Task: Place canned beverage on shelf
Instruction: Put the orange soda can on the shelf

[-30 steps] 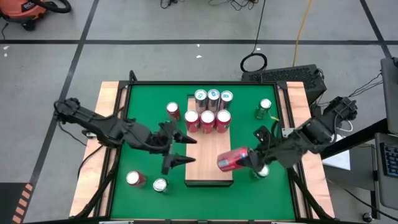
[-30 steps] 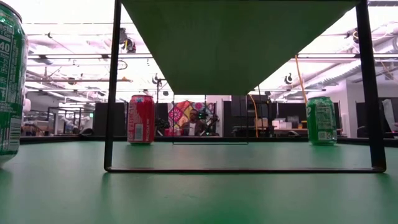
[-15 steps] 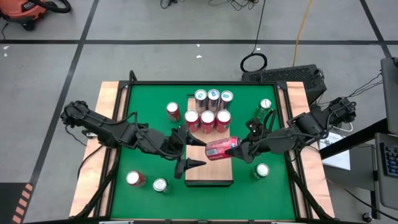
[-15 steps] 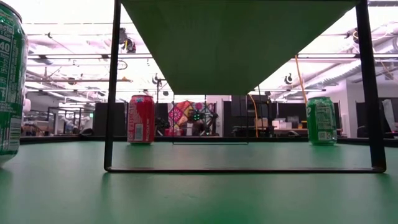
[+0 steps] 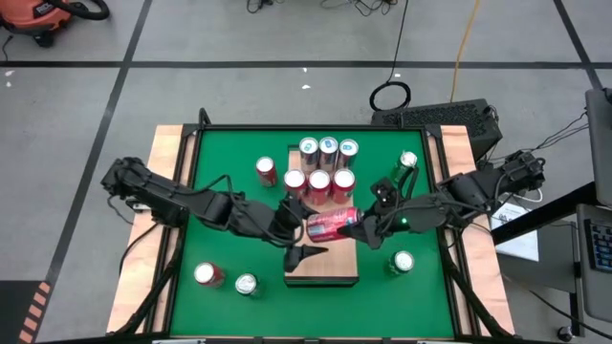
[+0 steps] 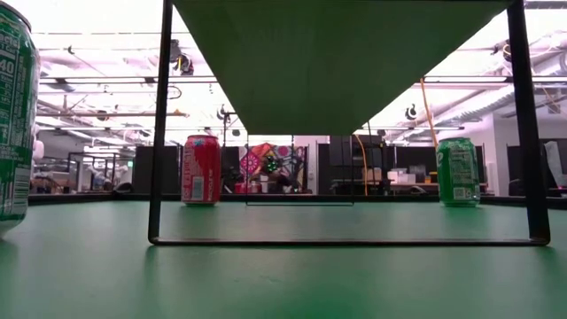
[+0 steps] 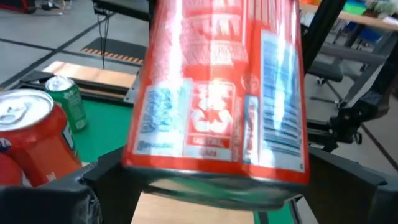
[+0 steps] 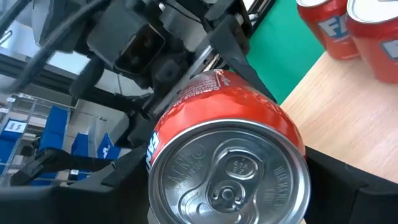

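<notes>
The right gripper is holding a red can sideways above the shelf. The left gripper is reaching around it, fingers wide open.

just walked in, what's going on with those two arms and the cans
The right gripper holds a red can on its side above the shelf, jaws closed on it. The left gripper meets it from the other side with open jaws around the can, like a handover. Six cans already stand at the shelf's far end; others wait on the green table.
</notes>
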